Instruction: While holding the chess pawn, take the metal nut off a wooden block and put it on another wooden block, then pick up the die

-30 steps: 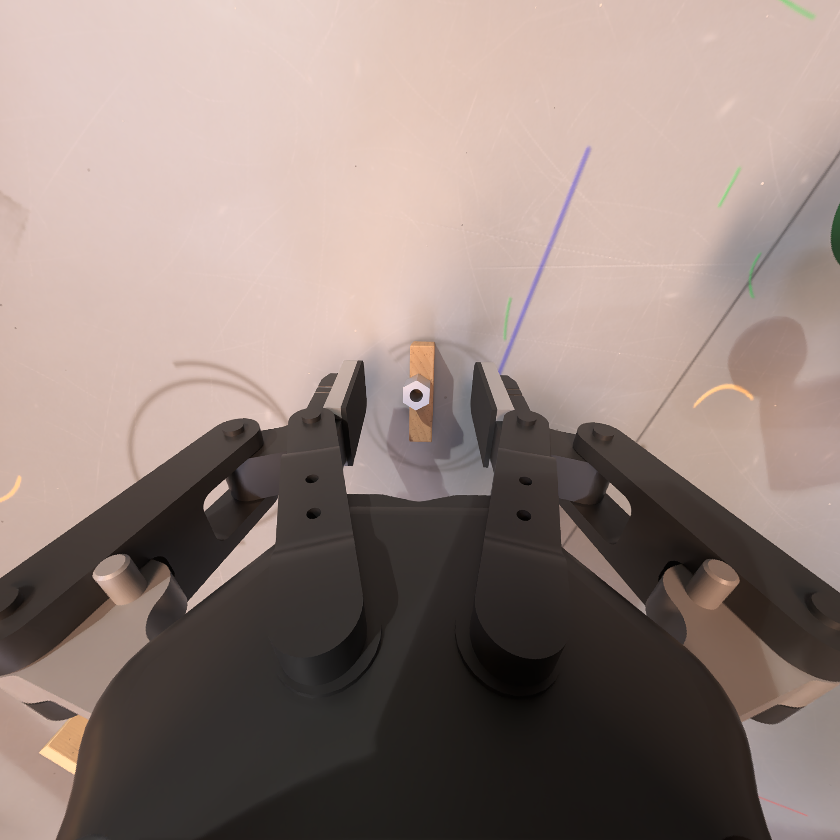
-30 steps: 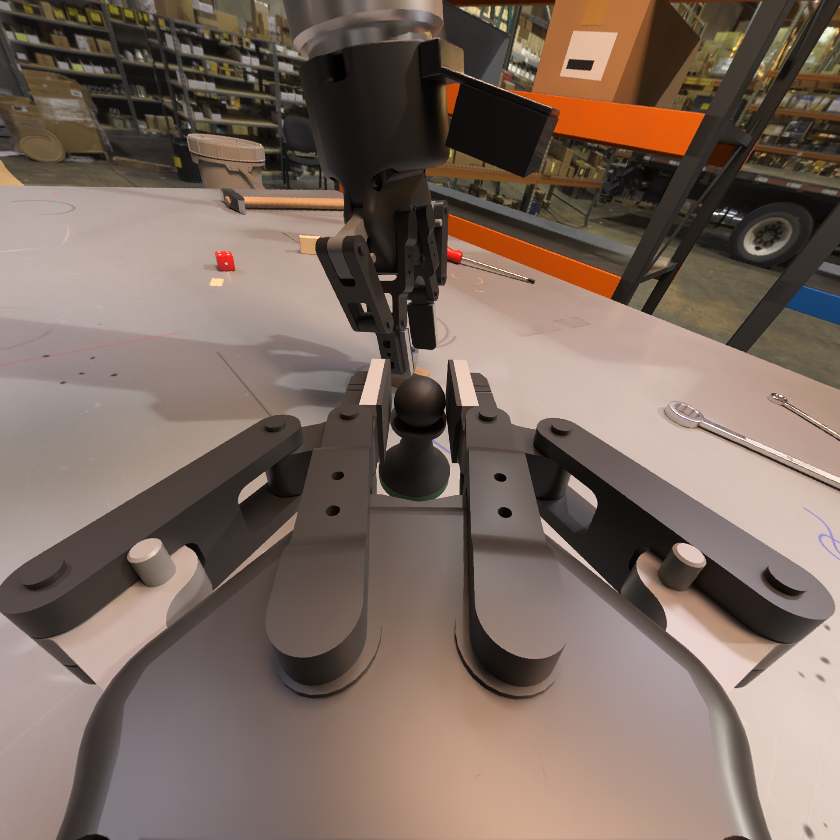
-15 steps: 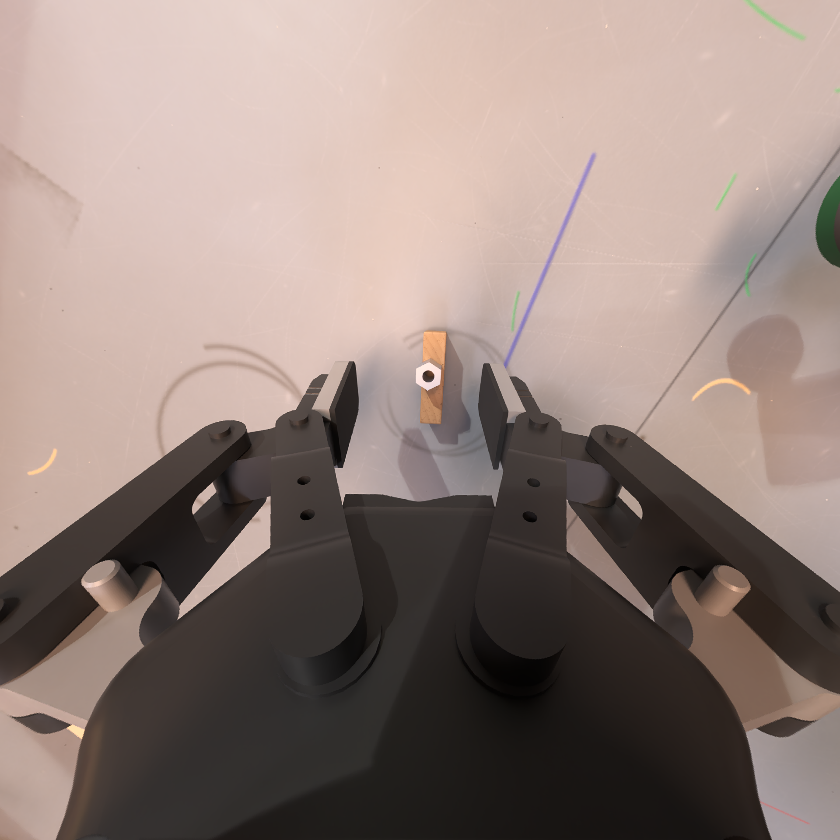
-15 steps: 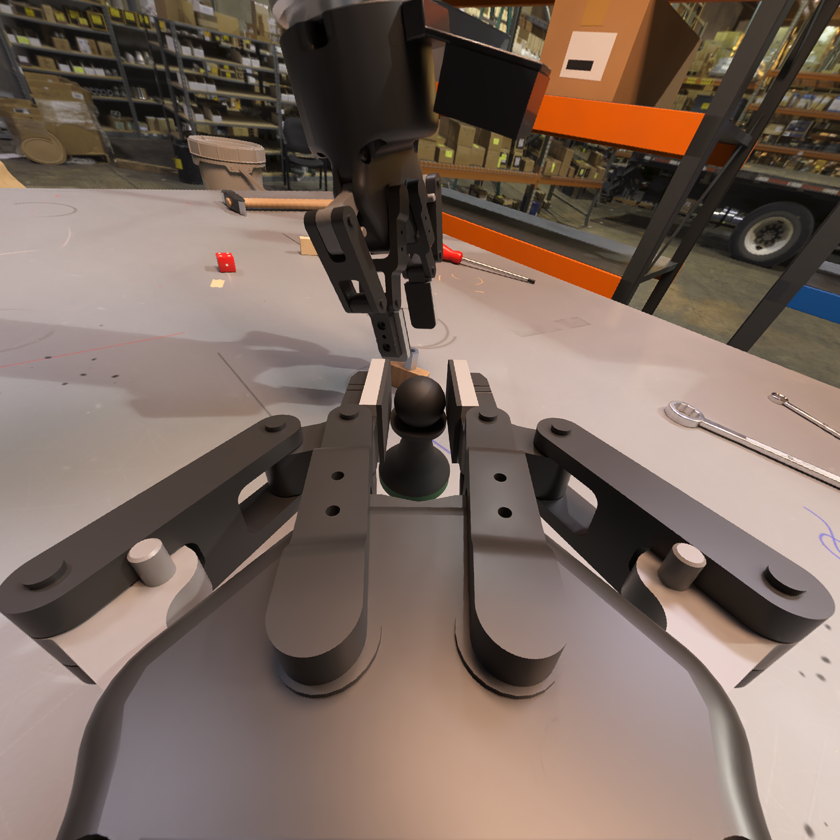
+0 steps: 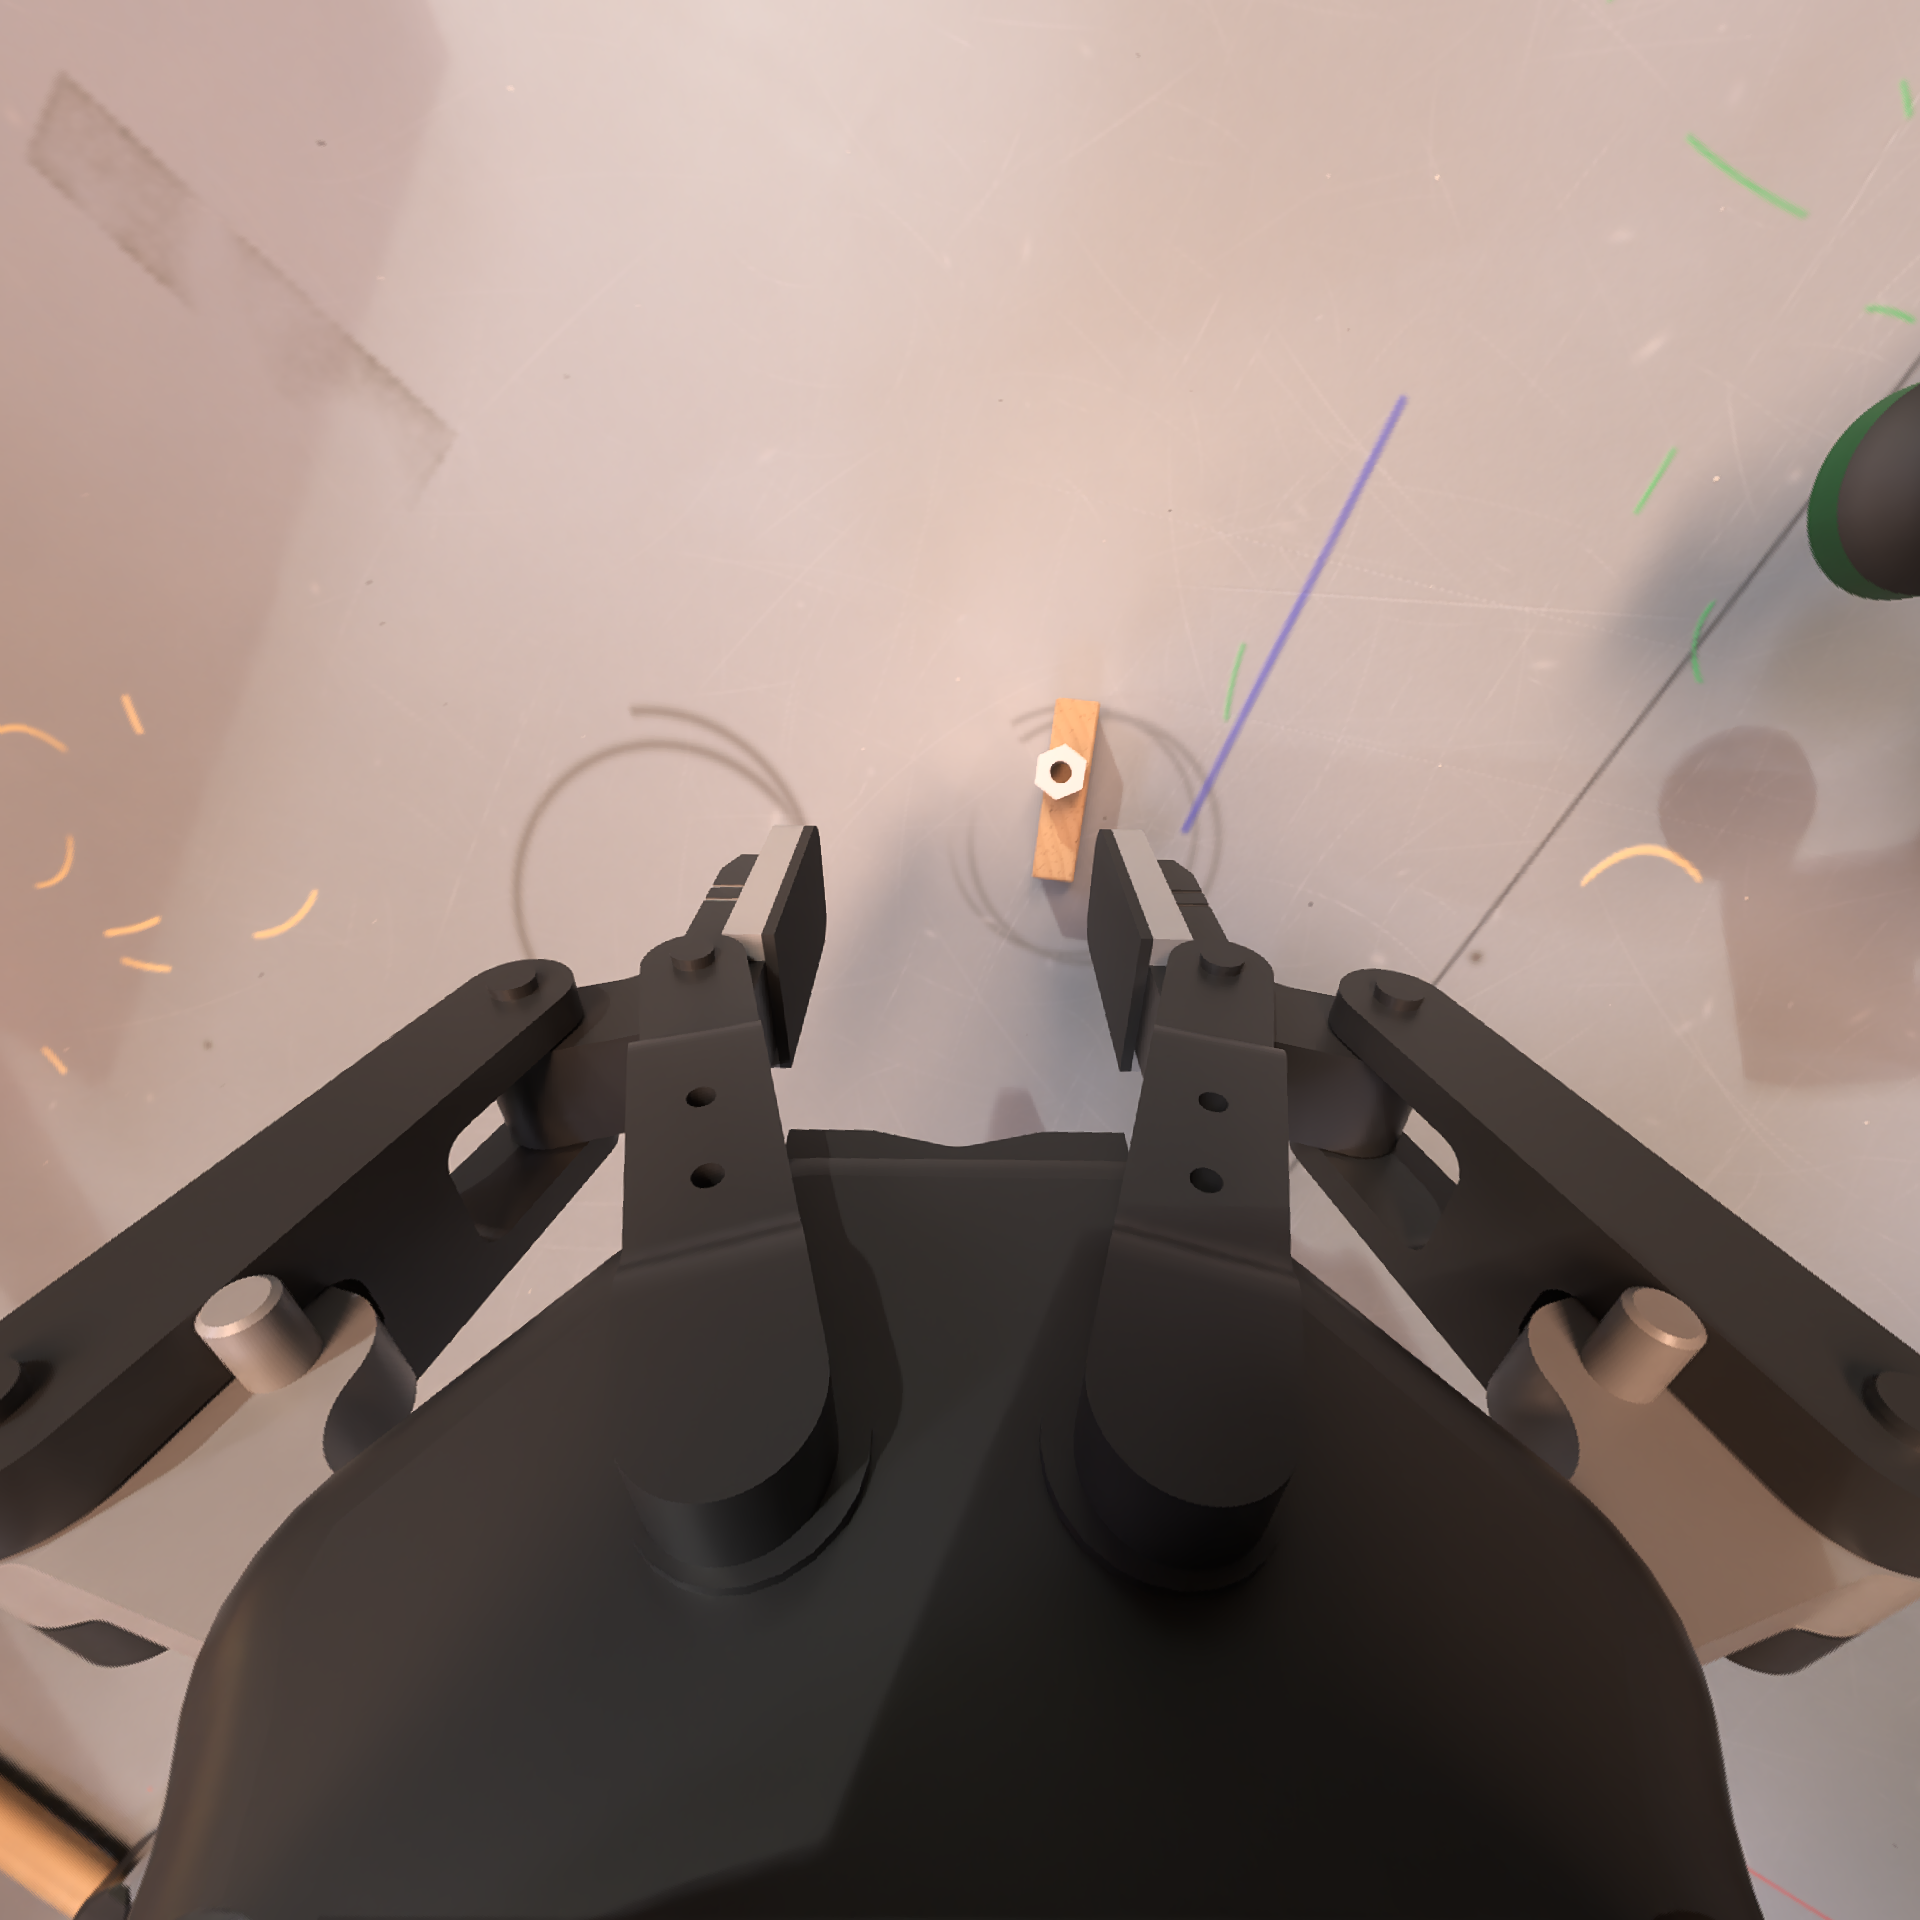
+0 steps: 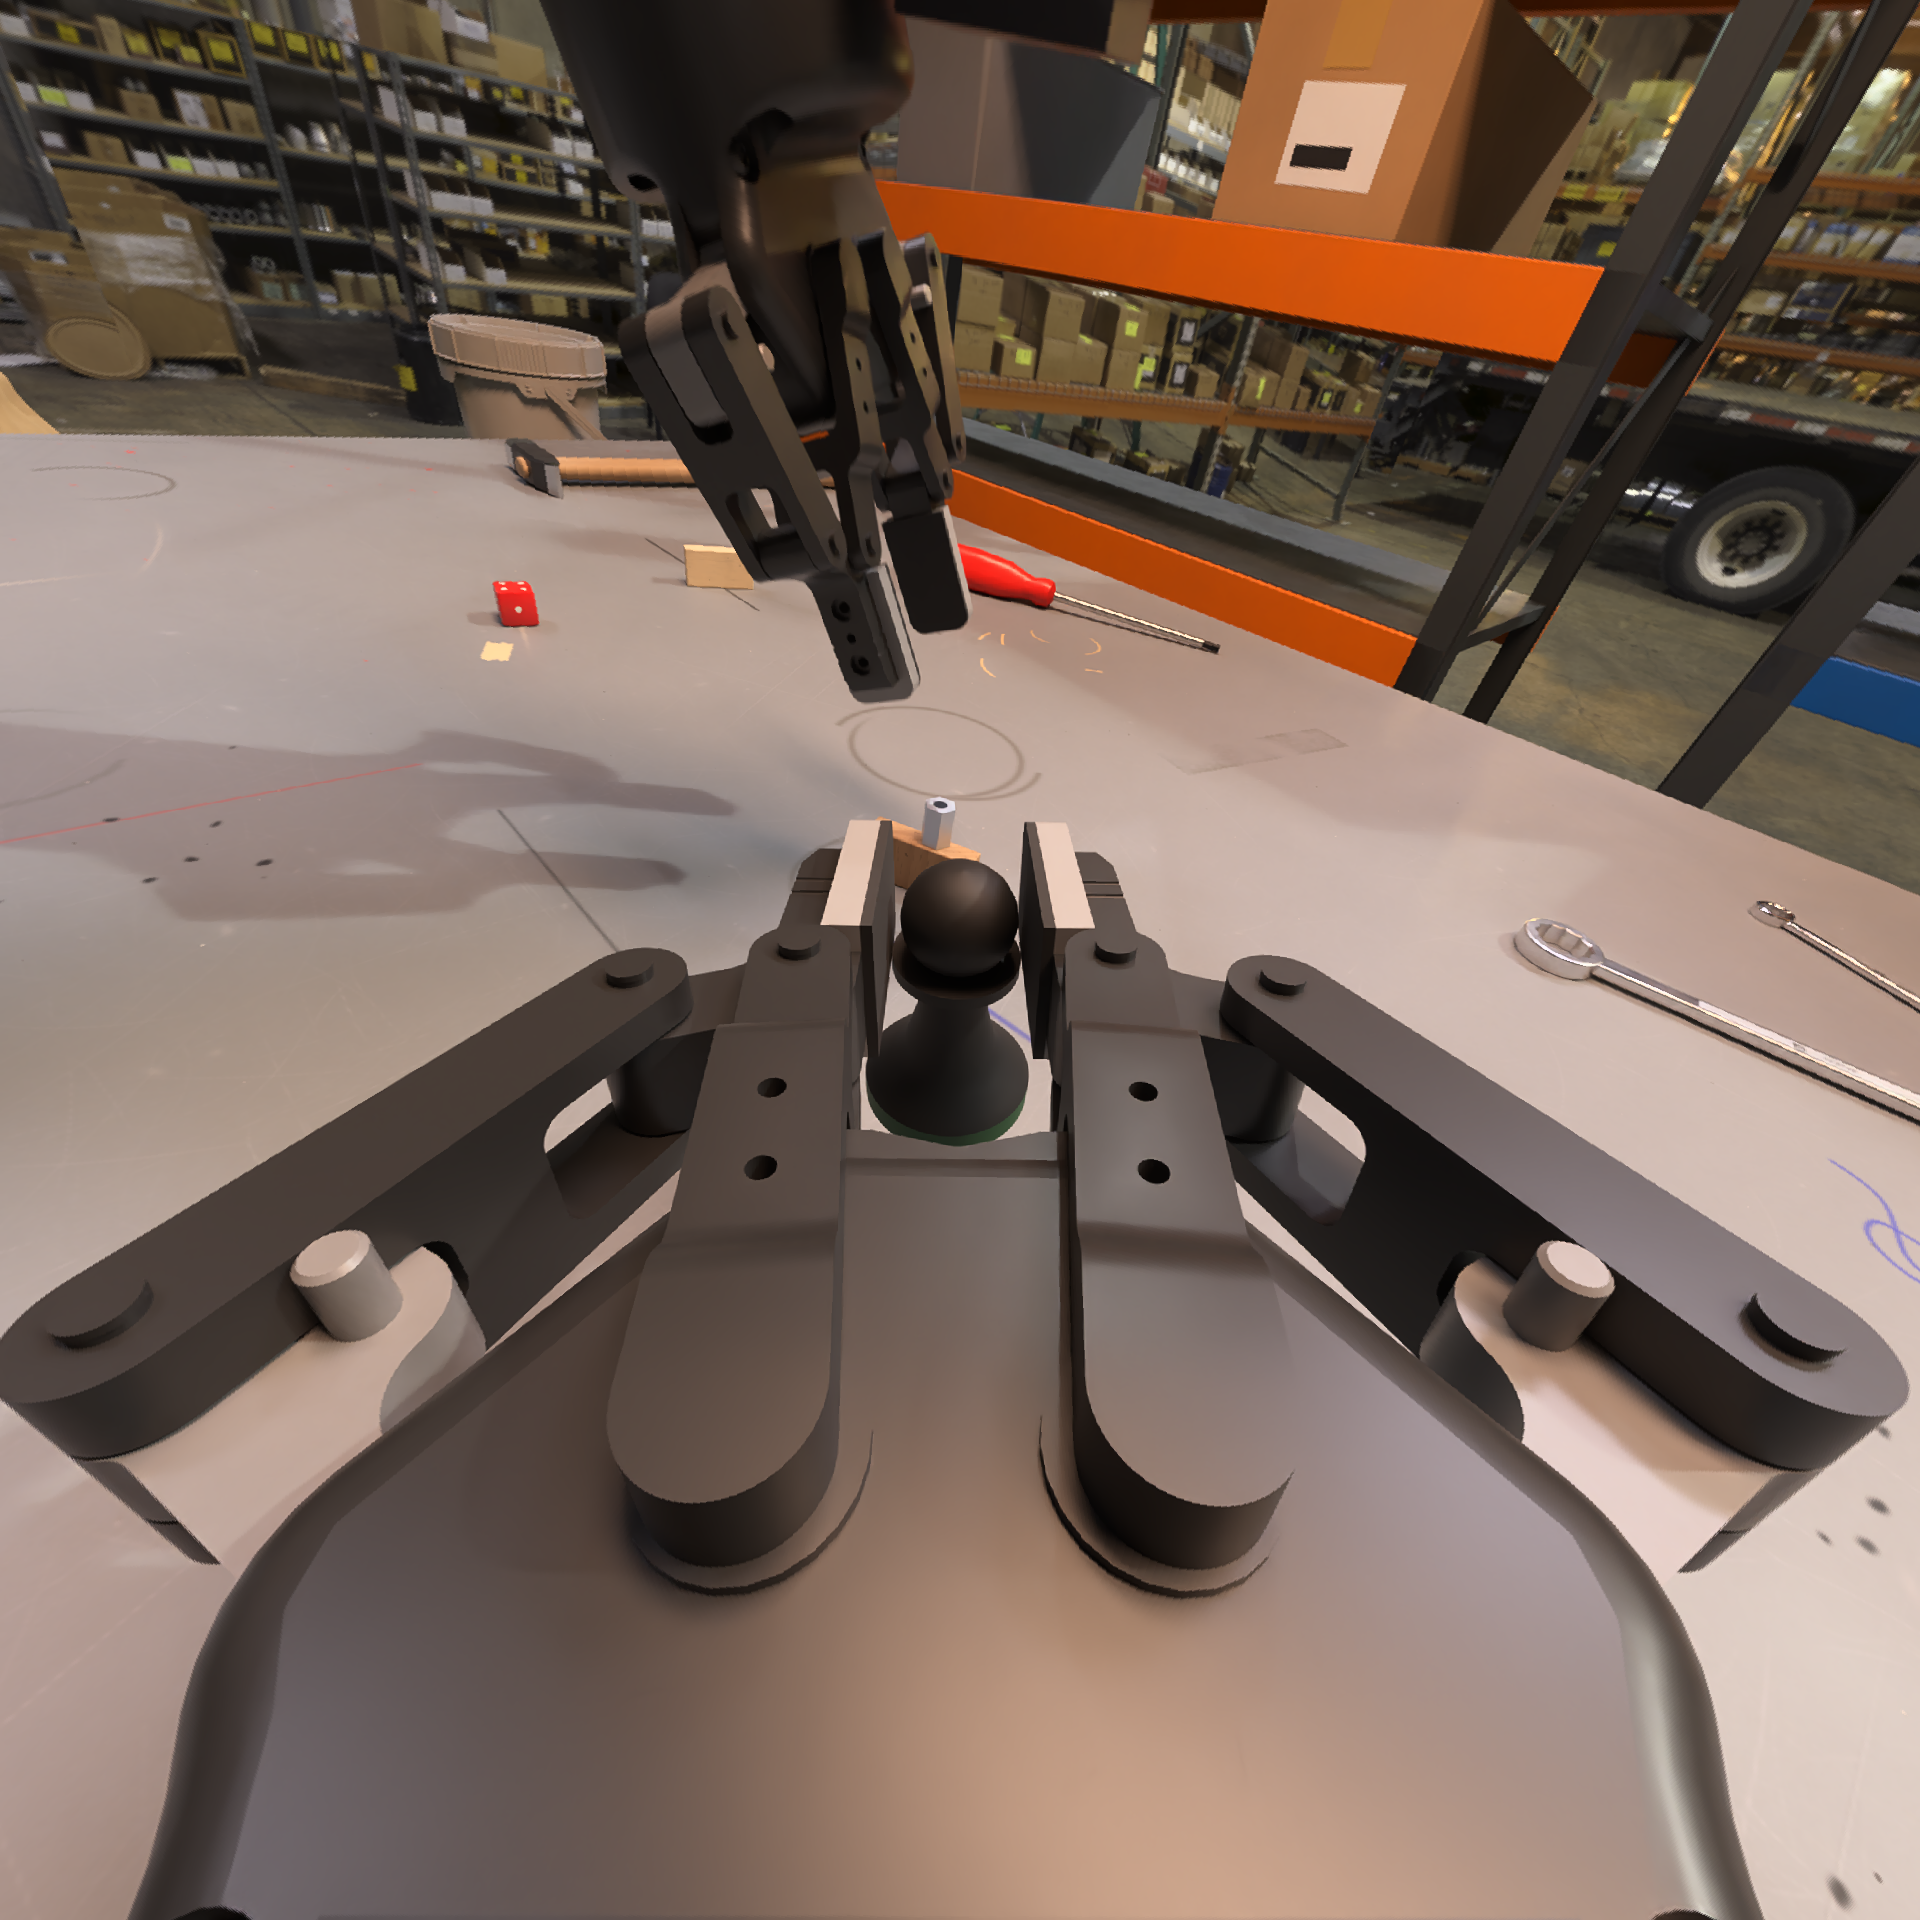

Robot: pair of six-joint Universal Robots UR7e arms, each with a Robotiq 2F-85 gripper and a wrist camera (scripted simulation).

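Nut (image 5: 1061,771) first: the small metal hex piece stands upright on a narrow wooden block (image 5: 1066,792), just ahead of the left gripper (image 5: 954,925) and off toward its right fingertip. A second ago that block sat squarely between the fingers and close under them; now it looks smaller and off-centre, and the left gripper, jaws spread wide with nothing between them, has risen well clear of the table (image 6: 1455,852) and tilted away. My reading is that the nut has just been set down on this block and released, so the transfer step looks finished and the arm is withdrawing toward the die.

In front of the nut, as the right wrist view has it, the right gripper (image 6: 956,883) stays clamped on the black chess pawn (image 6: 956,997), the pads pressed against its round head, the green-felted base toward the palm. That hold has not shifted across the frames.

Farther out, beyond and to the left of the raised left gripper in the right wrist view, lies the red die (image 6: 515,603) on bare table, with a small tan scrap just in front of it. A second wooden block (image 6: 715,566) sits a little to the die's right, a hammer (image 6: 592,470) behind it, and a red-handled screwdriver (image 6: 1049,594) on the far side of the arm. Two wrenches (image 6: 1704,1013) lie well off to the right gripper's right. The die has open room on every side, so fingers should be able to straddle it without fouling the block.
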